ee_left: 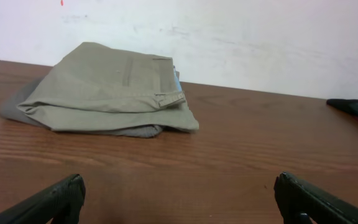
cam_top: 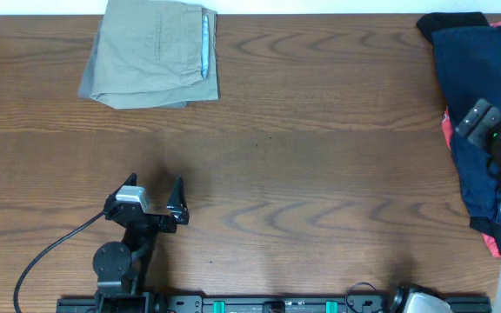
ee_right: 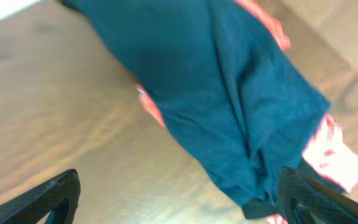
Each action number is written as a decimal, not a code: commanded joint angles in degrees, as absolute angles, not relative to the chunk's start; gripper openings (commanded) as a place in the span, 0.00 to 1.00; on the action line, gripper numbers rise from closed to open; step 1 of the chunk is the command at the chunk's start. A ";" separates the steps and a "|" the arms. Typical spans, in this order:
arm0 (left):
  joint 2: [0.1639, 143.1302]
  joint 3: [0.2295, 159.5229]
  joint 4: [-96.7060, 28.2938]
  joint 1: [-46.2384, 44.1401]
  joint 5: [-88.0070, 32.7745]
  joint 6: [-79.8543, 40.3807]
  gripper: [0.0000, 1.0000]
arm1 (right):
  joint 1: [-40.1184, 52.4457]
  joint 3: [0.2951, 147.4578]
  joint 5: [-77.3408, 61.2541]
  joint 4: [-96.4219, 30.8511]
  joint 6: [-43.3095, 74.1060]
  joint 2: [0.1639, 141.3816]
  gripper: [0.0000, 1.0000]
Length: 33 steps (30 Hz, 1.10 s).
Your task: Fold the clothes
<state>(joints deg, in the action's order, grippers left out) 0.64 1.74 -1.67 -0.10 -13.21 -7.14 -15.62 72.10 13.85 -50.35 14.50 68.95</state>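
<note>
**Left end effector** – fingers spread wide, nothing between them. It sits raised over bare bench near the front edge, left of centre. In the left wrist view the two dark fingertips frame empty wood, pointing toward the folded stack at the far edge. A black cable runs from the arm's wrist to the front left.

**Right end effector** – fingers likewise spread apart, gripping nothing. It is positioned over the unfolded pile at the bench's right edge. In the right wrist view the navy garment lies below and between the fingers; whether either finger touches the cloth cannot be told.

**Clothes, folded stack** – the khaki-green shorts lie folded flat at the far left of the bench, against the white wall. A light bluish strip shows along their right side. A greyer layer protrudes beneath them at the left.

**Clothes, unfolded pile** – the navy garment is crumpled and stretched along the right edge, well apart from the stack. A black piece lies at its far end. Red fabric shows under the navy cloth at its edges.
</note>
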 commanded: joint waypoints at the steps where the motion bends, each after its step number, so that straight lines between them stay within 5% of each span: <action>1: 0.34 0.25 -2.70 0.10 -13.93 -6.02 0.98 | -9.54 69.93 14.11 -50.57 15.20 63.72 0.99; 8: 0.34 0.25 -2.70 0.10 -13.93 -6.04 0.98 | 2.81 64.14 14.11 -50.57 15.20 52.93 0.99; 17: 0.34 0.25 -2.70 0.10 -13.93 -6.02 0.98 | 4.36 47.33 14.61 -49.71 15.20 35.73 0.99; 33: 0.73 0.25 -2.70 0.10 -13.93 -6.02 0.98 | 4.36 9.34 -4.38 -8.75 15.20 6.55 0.99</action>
<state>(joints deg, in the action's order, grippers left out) 0.69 1.74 -1.67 -0.10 -13.21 -7.01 3.90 12.91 -0.36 -11.70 14.61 8.32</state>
